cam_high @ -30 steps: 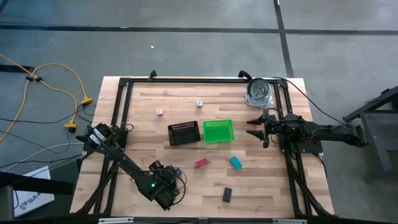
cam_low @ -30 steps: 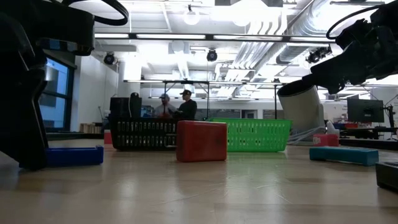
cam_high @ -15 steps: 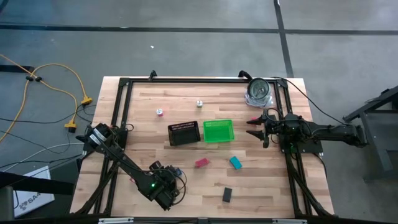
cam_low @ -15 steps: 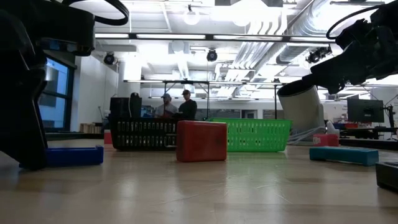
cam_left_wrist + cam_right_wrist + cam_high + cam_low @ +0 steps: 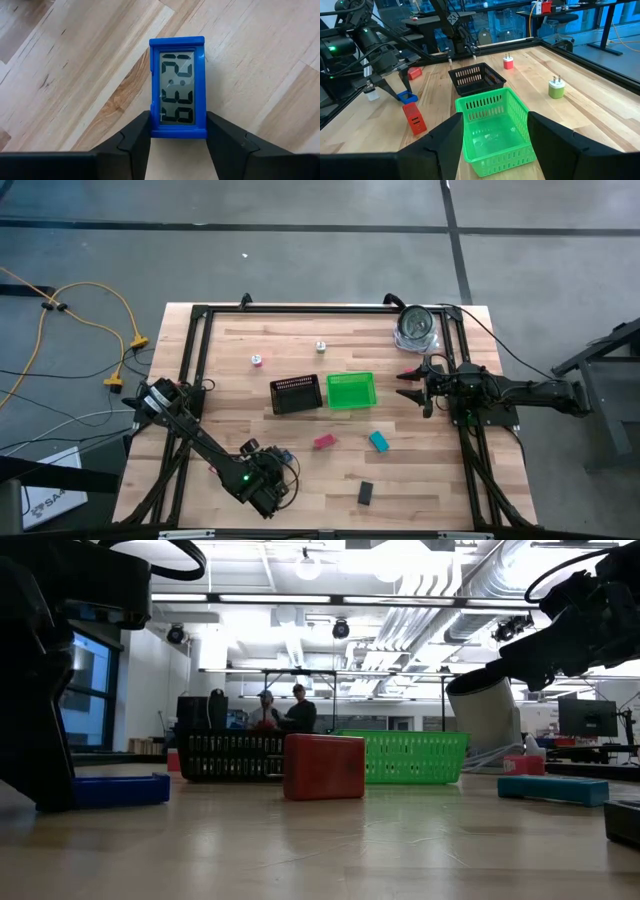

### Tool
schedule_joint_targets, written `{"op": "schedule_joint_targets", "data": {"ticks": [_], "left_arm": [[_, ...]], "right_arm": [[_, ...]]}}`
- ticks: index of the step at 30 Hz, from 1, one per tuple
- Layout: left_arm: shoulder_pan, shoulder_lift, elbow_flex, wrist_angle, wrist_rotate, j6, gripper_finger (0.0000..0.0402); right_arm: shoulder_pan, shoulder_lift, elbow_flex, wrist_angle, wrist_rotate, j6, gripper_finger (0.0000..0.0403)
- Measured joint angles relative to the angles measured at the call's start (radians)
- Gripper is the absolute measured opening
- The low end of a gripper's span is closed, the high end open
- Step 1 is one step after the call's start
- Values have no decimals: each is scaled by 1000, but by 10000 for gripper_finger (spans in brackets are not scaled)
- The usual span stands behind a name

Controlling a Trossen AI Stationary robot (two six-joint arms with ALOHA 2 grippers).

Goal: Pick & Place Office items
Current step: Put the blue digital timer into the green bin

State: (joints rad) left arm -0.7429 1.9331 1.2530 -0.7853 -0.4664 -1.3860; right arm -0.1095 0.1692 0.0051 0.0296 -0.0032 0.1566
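Observation:
My left gripper (image 5: 178,126) hangs low near the table's near-left corner (image 5: 278,463), its fingers on either side of a blue digital clock (image 5: 177,85) that lies flat on the wood (image 5: 118,790). My right gripper (image 5: 495,120) is open and holds nothing. It hovers at the table's right side (image 5: 410,385), pointing toward the green bin (image 5: 351,391). A red block (image 5: 323,442), a teal block (image 5: 379,442) and a black block (image 5: 366,493) lie on the near half of the table. A pink round bit (image 5: 257,360) and a white one (image 5: 321,347) stand farther back. My left gripper holds the blue clock by the end nearest the wrist (image 5: 177,131), pinched between the two fingers (image 5: 137,135) across its short width. The fingers come from above, pointing down. The clock lies face up with its back on the table.
A black mesh tray (image 5: 297,395) stands beside the green bin mid-table. A shiny silver round object (image 5: 415,327) sits at the far right corner. A black frame runs along the table's edges (image 5: 300,308). People stand in the room far behind the table (image 5: 285,710).

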Motion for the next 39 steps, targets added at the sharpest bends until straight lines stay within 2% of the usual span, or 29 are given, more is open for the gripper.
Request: {"op": "schedule_joint_targets", "data": {"ticks": [19, 29, 39], "left_arm": [[0, -1, 0, 6, -31, 9, 161], [7, -44, 0, 5, -36, 2, 161], [54, -104, 0, 5, -32, 106, 161]], "right_arm": [[0, 0, 0, 0, 0, 0, 207], [0, 0, 0, 0, 0, 0, 207], [0, 0, 0, 0, 0, 0, 207]]}}
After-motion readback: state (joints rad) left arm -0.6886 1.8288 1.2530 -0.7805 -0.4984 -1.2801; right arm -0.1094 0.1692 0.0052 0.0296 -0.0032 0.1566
